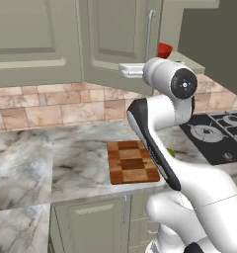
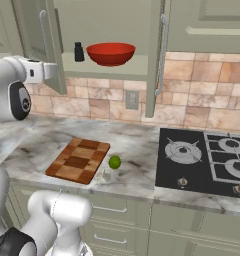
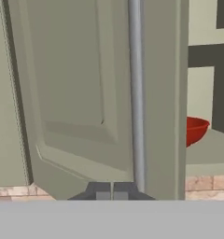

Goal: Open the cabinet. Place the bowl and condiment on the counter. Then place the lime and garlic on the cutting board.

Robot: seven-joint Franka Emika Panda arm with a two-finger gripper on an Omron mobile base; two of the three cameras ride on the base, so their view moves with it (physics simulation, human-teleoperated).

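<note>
Sage-green panelling is filling the hand view, and at its foot the gripper [image 3: 110, 190] is sitting with its dark fingertips pressed together, holding nothing, just beside the lower end of the left door's silver bar handle [image 3: 136, 93]. In the right base view the gripper [image 2: 51, 71] is hovering at the lower edge of that door, which is swung partly outward. The cabinet [image 2: 112, 50] is standing open, both doors ajar. On its shelf the red bowl [image 2: 111, 53] is resting, with the small black condiment [image 2: 79, 52] bottle just beside it. Below, on the marble worktop [image 2: 137, 145], the chequered cutting board [image 2: 78, 160] is lying with the lime [image 2: 114, 161] near its corner; a pale lump beside the lime may be the garlic, too faint to confirm. The opening step appears to be finishing. Next, the arm likely needs to clear the door, open the gripper and reach in for the bowl or bottle.
</note>
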